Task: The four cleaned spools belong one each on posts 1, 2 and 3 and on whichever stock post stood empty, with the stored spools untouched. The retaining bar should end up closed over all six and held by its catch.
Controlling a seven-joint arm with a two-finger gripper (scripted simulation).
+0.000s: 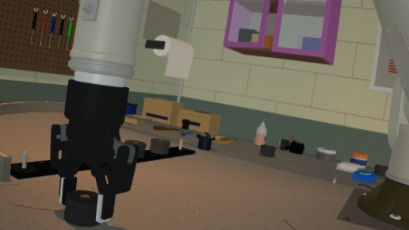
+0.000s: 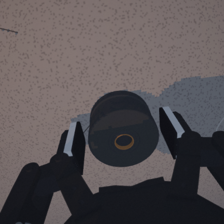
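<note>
My gripper (image 1: pixel 81 202) (image 2: pixel 121 138) is open and holds nothing; it is lowered around a dark spool (image 1: pixel 82 207) (image 2: pixel 123 129) that stands upright on the table at the near left, with an orange-rimmed bore on top. Behind it lies the black rack base (image 1: pixel 99 160). Two dark spools (image 1: pixel 136 147) (image 1: pixel 160 146) sit on the rack. A bare white post (image 1: pixel 24 159) stands at its left end and another (image 1: pixel 180 144) near its right end. The retaining bar is not in sight.
The robot's base (image 1: pixel 386 198) fills the right edge. Cardboard boxes (image 1: pixel 180 115), a bottle (image 1: pixel 260 134), a dark spool (image 1: pixel 267 150) and small tins (image 1: pixel 325 154) line the far table edge. A faint ring mark (image 1: pixel 180 210) lies on the table right of the gripper.
</note>
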